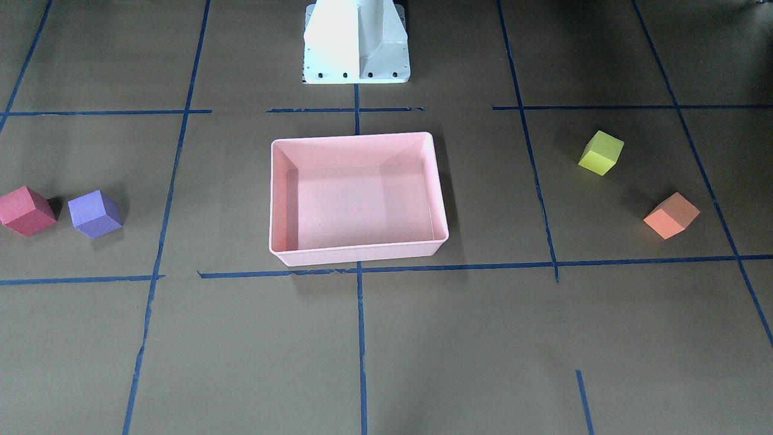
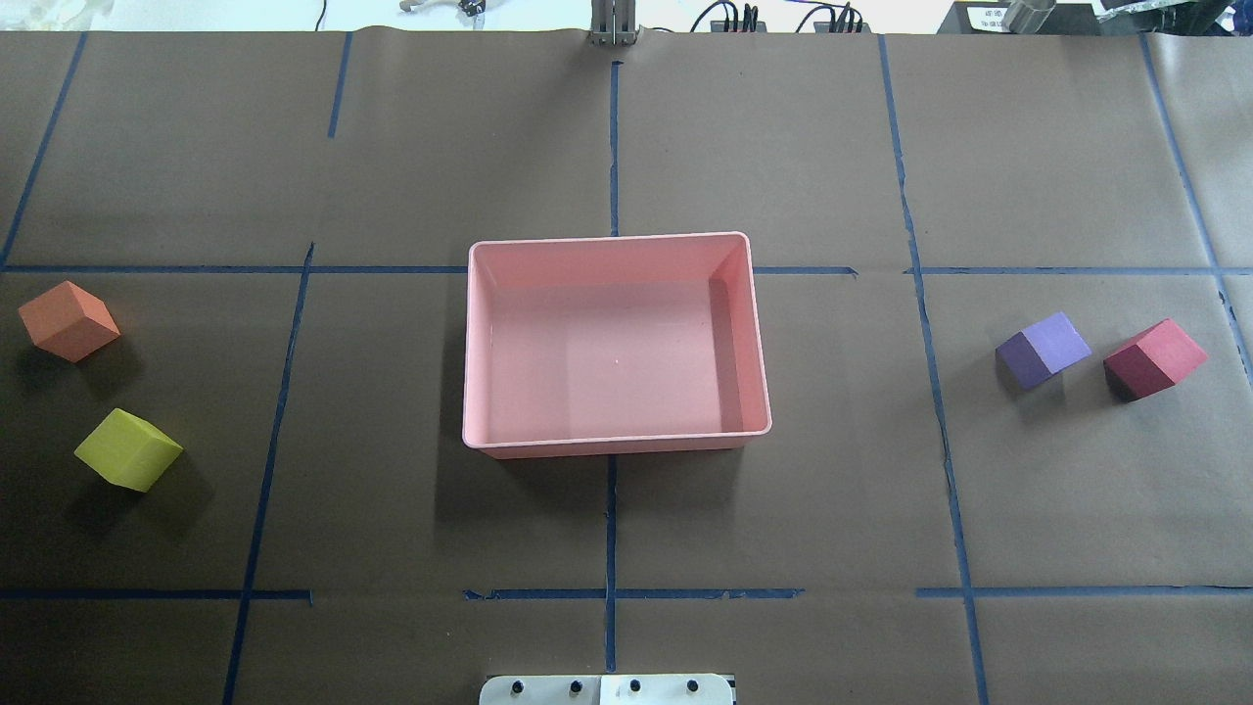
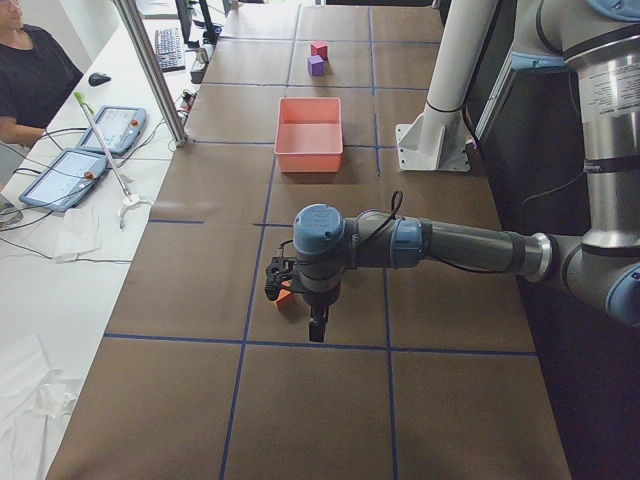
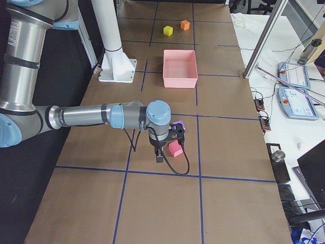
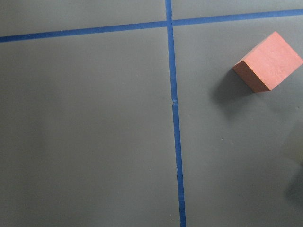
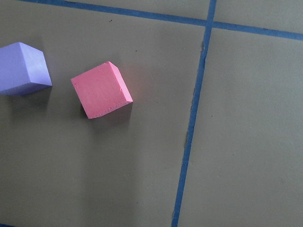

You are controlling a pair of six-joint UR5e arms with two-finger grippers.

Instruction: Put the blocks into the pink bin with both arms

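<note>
The pink bin (image 2: 617,446) sits empty at the table's middle. The orange block (image 2: 69,320) and the yellow-green block (image 2: 128,449) lie at the overhead view's left; the purple block (image 2: 1044,350) and the red block (image 2: 1154,358) lie at its right. My left gripper (image 3: 316,328) shows only in the exterior left view, hanging above the table beside the orange block (image 3: 285,297). My right gripper (image 4: 159,157) shows only in the exterior right view, above the table next to the red block (image 4: 175,148). I cannot tell whether either gripper is open or shut.
The white pedestal (image 1: 356,42) stands behind the bin on the robot's side. Blue tape lines (image 2: 610,548) grid the brown table. An operator (image 3: 30,75) and tablets (image 3: 70,175) are beyond the table's far edge.
</note>
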